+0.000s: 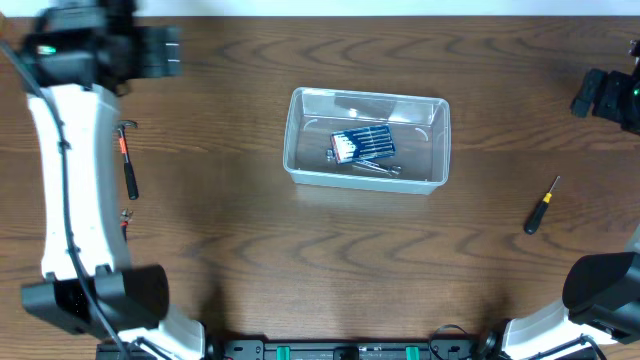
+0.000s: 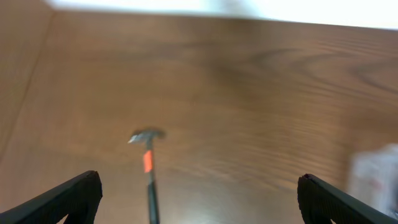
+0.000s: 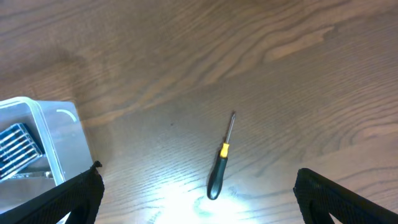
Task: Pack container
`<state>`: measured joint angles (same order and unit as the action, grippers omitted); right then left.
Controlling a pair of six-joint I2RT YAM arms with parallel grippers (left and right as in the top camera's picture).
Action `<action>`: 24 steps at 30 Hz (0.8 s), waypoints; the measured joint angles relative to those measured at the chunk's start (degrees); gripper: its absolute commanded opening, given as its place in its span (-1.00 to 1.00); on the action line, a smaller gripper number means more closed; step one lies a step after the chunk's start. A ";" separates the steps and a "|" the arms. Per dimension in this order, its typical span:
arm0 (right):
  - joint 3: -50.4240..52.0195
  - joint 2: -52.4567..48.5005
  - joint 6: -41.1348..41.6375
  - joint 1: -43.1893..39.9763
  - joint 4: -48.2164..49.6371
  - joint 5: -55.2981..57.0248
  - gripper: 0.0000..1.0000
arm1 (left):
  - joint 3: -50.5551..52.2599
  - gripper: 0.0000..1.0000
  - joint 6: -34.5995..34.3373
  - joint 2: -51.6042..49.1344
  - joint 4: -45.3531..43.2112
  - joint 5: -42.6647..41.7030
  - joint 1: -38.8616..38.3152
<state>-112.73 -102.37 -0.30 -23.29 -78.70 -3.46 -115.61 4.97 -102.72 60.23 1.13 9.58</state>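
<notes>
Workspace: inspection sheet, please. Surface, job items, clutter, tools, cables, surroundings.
Surface: wooden table, bare grain.
Job's things: container mid-table, holding a blue case and loose metal bits; hammer left and screwdriver right, both outside on the table.
Clutter: tiny item below hammer, unclear.
Tools: left tool open, over hammer; right tool open, over screwdriver.
Cables: black cable along left arm.
Surroundings: nothing seen.

The left arm (image 1: 58, 190) stretches from its near-left base to the far left, where the left gripper (image 2: 199, 198) hangs with fingers wide apart, while the right gripper (image 3: 199, 194), equally wide, hangs at the far right.
</notes>
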 measured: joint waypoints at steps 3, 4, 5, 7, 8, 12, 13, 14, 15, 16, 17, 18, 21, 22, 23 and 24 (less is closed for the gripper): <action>0.00 0.00 0.00 0.00 -0.31 0.00 0.99 | 0.20 0.97 -2.38 -4.24 0.13 -0.09 3.98; 0.00 0.00 0.00 0.00 -0.50 0.00 0.99 | 0.22 0.97 -2.93 -6.03 0.33 -0.11 4.92; 0.00 0.00 0.00 0.00 -0.68 0.00 0.98 | 0.24 0.97 -3.37 -7.69 0.46 -0.22 5.68; 0.00 0.00 0.00 0.00 -1.11 -0.11 0.99 | 0.42 0.97 -3.89 -11.21 0.55 -0.37 7.04; 0.00 0.00 0.00 0.00 -1.33 -0.20 0.99 | 0.55 0.97 -4.02 -13.14 0.55 -0.48 7.78; 0.00 0.00 0.00 0.00 -2.60 -0.39 0.99 | 0.85 0.97 -4.68 -19.50 -0.24 -0.72 10.32; 0.00 0.00 0.00 0.00 -3.06 -0.50 0.97 | 0.85 0.97 -4.81 -20.83 -0.52 -0.70 10.93; 0.00 0.00 -0.02 0.00 -3.50 -0.63 0.99 | 0.87 0.97 -5.16 -22.27 -0.76 -0.74 11.58; 0.00 0.00 -0.02 0.00 -3.76 -0.63 0.98 | 0.90 0.97 -5.42 -22.97 -0.90 -0.72 11.98; 0.00 0.00 -0.02 0.00 -3.98 -0.68 0.98 | 0.90 0.97 -6.43 -23.67 -1.07 -0.74 12.37; 0.00 0.00 -0.02 0.00 -4.26 -0.68 0.98 | 0.92 0.97 -7.78 -24.22 -1.36 -0.72 12.68; 0.00 0.00 -0.04 0.00 -4.52 -0.68 0.99 | 0.92 0.97 -9.11 -24.44 -1.62 -0.72 12.83; 0.00 0.00 -0.04 0.00 -5.75 -0.81 0.98 | 0.92 0.97 -15.67 -24.46 -2.25 -0.72 12.76; 0.00 0.00 -0.04 0.00 -6.19 -0.85 0.98 | 0.92 0.97 -18.86 -24.46 -2.36 -0.70 12.59; 0.00 0.00 -0.09 0.00 -6.58 -0.85 0.99 | 0.92 0.97 -21.79 -24.48 -2.38 -0.70 12.44; 0.00 0.00 -0.11 0.00 -7.04 -0.87 0.98 | 0.92 0.97 -24.76 -24.48 -2.56 -0.72 12.28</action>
<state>-112.73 -102.37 -0.40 -23.29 -85.73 -4.34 -114.69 -19.79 -127.20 57.67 0.40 21.87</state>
